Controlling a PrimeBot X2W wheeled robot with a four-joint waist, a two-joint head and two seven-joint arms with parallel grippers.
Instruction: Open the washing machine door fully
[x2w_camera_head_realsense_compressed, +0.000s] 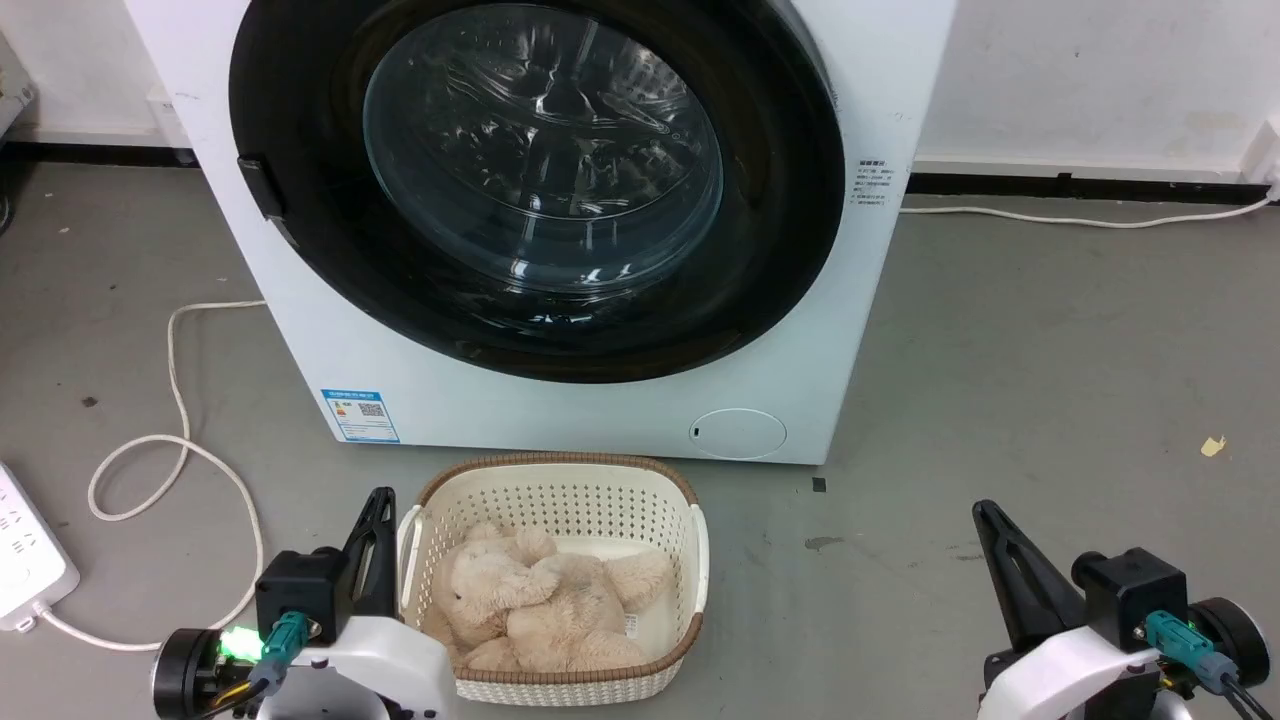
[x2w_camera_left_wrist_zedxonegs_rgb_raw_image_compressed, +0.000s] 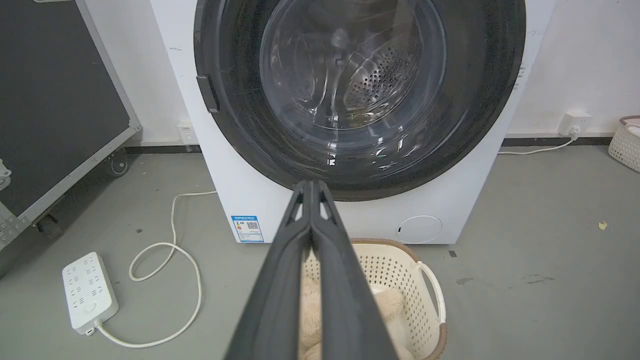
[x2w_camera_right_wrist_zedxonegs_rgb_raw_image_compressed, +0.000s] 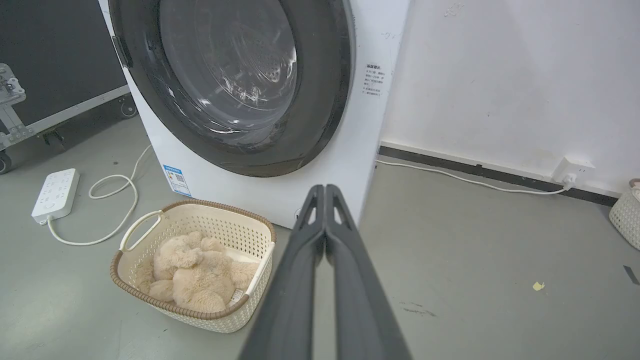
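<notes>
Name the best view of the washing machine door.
Left wrist view: the washing machine door faces it squarely, shut, top edge cropped. Head view looks down on it; right wrist view sees it slanted.

The washing machine (x2w_camera_head_realsense_compressed: 600, 410) stands far, against the wall (x2w_camera_head_realsense_compressed: 1100, 80), with the washing machine door (x2w_camera_head_realsense_compressed: 540, 170) in its front face. On the floor (x2w_camera_head_realsense_compressed: 1000, 350) just before it sits the basket (x2w_camera_head_realsense_compressed: 560, 466), the plush toy (x2w_camera_head_realsense_compressed: 540, 600) lying in it. The power strip (x2w_camera_head_realsense_compressed: 25, 560) lies near left, its cable (x2w_camera_head_realsense_compressed: 175, 440) looping toward the machine.
</notes>
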